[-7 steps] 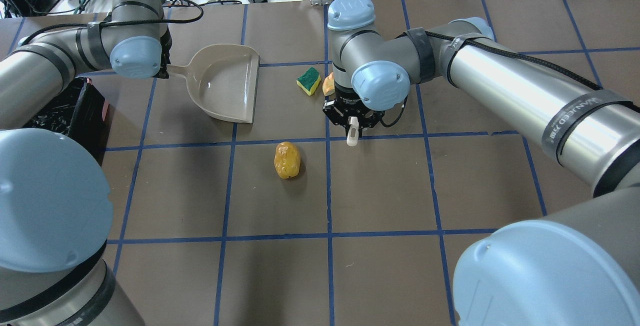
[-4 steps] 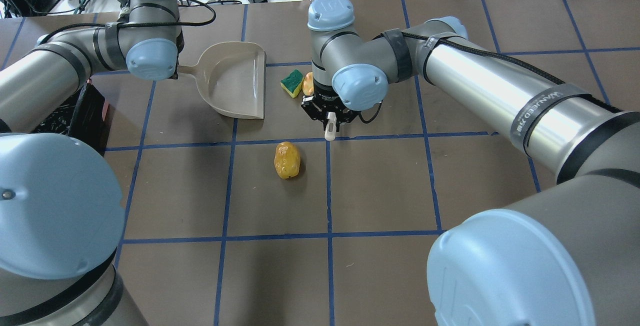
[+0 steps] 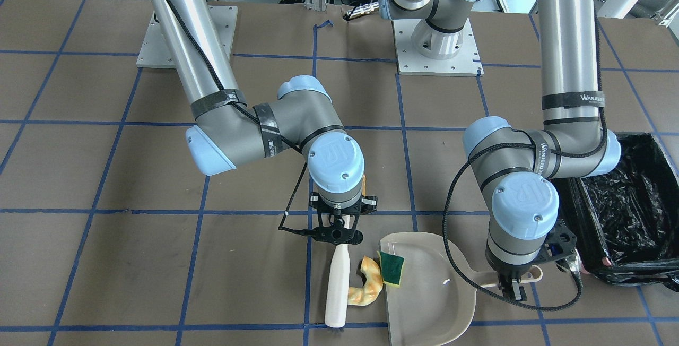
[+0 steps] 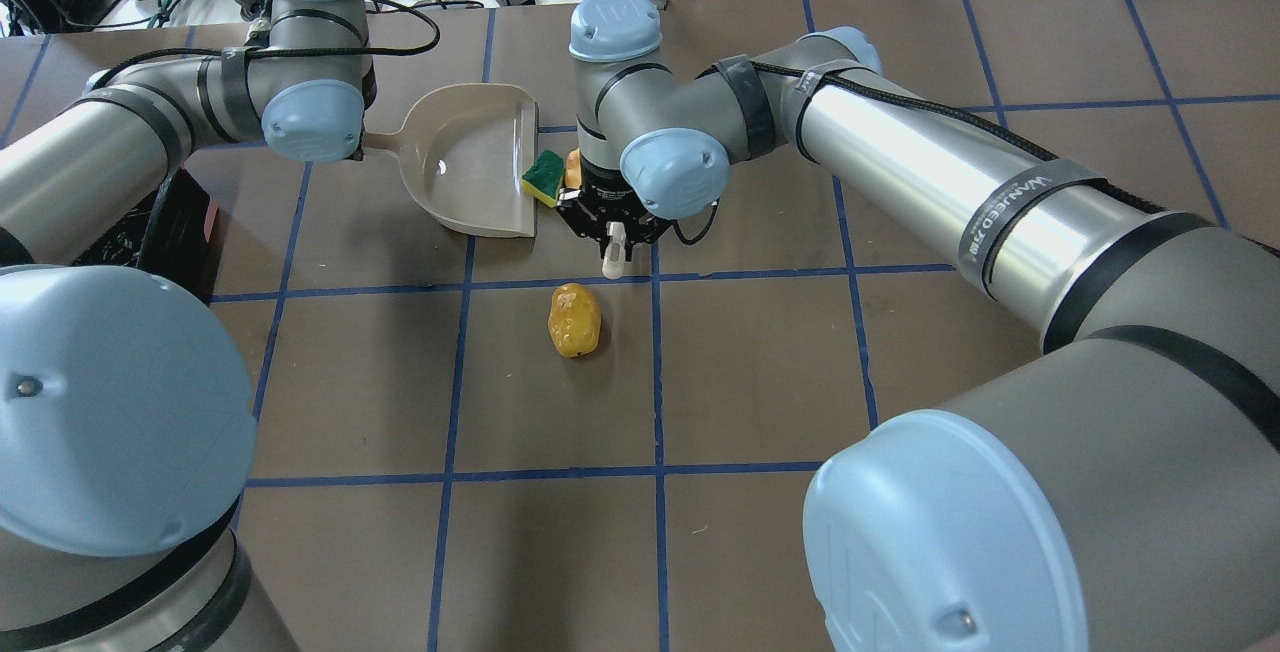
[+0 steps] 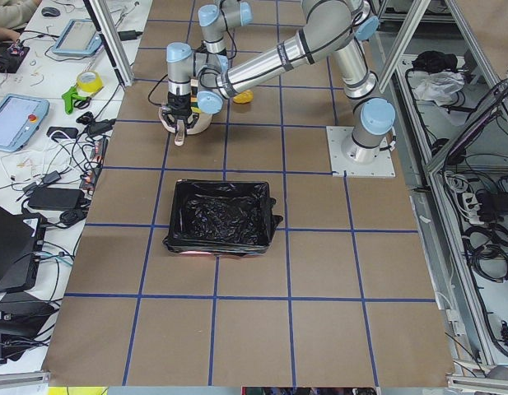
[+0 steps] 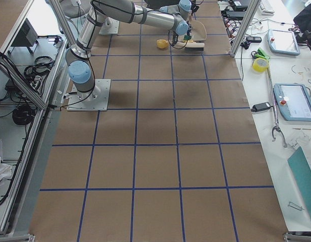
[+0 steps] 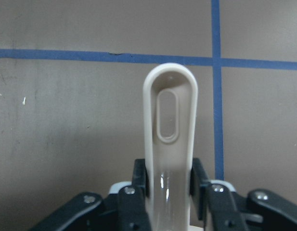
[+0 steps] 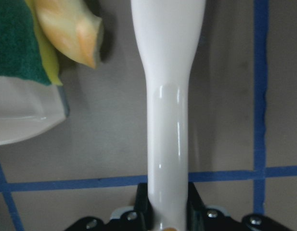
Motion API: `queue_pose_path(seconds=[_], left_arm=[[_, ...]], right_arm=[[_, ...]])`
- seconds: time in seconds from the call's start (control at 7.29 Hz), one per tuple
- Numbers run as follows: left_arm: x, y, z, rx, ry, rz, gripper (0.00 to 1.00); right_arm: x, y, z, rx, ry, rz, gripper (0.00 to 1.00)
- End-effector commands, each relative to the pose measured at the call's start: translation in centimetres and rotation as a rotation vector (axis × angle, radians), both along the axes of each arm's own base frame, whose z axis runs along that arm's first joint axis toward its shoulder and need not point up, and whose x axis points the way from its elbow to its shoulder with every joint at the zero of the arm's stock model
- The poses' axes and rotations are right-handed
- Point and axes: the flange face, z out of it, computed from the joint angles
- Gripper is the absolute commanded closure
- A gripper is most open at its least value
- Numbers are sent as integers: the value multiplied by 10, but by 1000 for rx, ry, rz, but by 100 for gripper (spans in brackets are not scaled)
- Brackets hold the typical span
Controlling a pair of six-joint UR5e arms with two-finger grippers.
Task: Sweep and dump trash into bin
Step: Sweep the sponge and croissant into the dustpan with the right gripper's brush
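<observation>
The right arm (image 4: 900,167) reaches in over the surface (image 4: 760,372), and its jaws pinch the handle of the brush (image 3: 337,287) from both sides. The wrist view shows the white handle clamped between them. From the front-facing camera the brush runs from 12 to 6 o'clock, with its bristle end at 6.

The left jaws are pressed on the dustpan's handle (image 7: 170,134), which the wrist view shows gripped on each side. In the overhead view that handle points to 9 o'clock and the dustpan (image 4: 465,172) opens toward 3 o'clock, lying flat on the surface.

The trash is in three places. The sponge (image 4: 544,178), green side up, sits across the pan's open lip at its 3 o'clock edge, partly on the pan and partly off. The croissant (image 3: 368,282) lies on the surface between brush and pan. One end touches the brush and the other is just beside the sponge, and it has not yet reached the lip. The potato (image 4: 574,320) rests alone at about 7 o'clock from the brush handle's tip in the overhead view, well apart from the other two and from the pan.

The bin (image 5: 221,216), lined with black plastic, stands at roughly 8 o'clock from the pan in the overhead view — near the left arm (image 4: 100,147), largely hidden under it there. None of the three items is in it.
</observation>
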Motion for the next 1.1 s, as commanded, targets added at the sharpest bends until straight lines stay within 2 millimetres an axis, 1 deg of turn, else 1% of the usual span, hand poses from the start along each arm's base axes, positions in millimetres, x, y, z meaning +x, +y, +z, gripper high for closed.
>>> queue_pose_path(seconds=[0.0,0.14,0.27,0.41,0.69,0.82,0.96], left_arm=[[0,0,-1,2,2,0,100],[0,0,-1,2,4,1,100],[0,0,-1,2,5,-1,100],[-1,0,-2,2,6,-1,100],[-1,0,-2,2,9,-3,100],[-1,0,-2,3,9,-6,100],[-1,0,-2,4,8,-8,100]], right_arm=[[36,-7,-2,-11,-47,16,96],[43,-9,-2,-1,-76,22,96],[51,-8,4,6,-122,23,96],[54,-8,8,6,-140,31,96],[67,-6,21,40,-254,23,96],[72,-4,24,70,-312,18,96],[71,-4,26,61,-308,32,96]])
